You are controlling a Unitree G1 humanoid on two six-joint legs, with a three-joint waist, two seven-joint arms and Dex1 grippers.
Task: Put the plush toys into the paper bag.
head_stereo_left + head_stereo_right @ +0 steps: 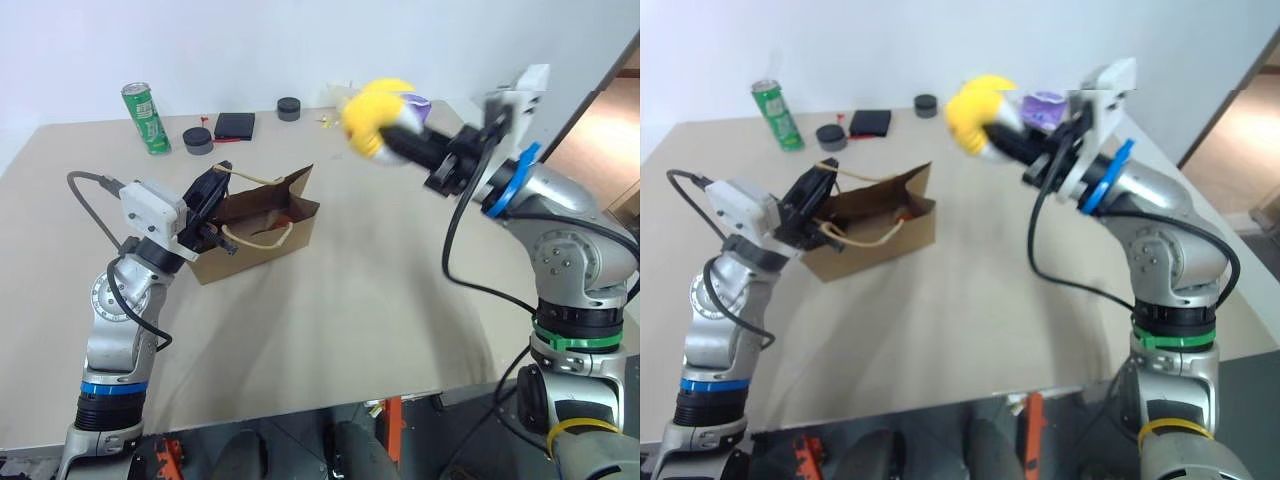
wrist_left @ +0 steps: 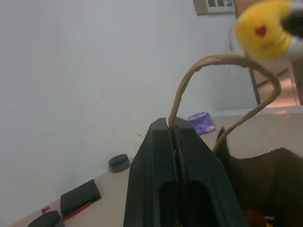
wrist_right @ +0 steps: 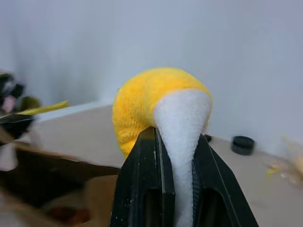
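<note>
Egg-shaped plush toy (image 1: 375, 118) is pinched by the right end effector (image 1: 392, 140), high up beside the paper bag (image 1: 262, 228). Left end effector (image 1: 210, 205) is closed on the bag's cord handle (image 2: 222, 75).

No wording can be read anywhere. The green can (image 1: 146, 117) at the far end of the counter (image 1: 360, 300) carries white print too small to make out. The yellow toy (image 2: 263, 29) bears a small red heart mark on its fur.
</note>
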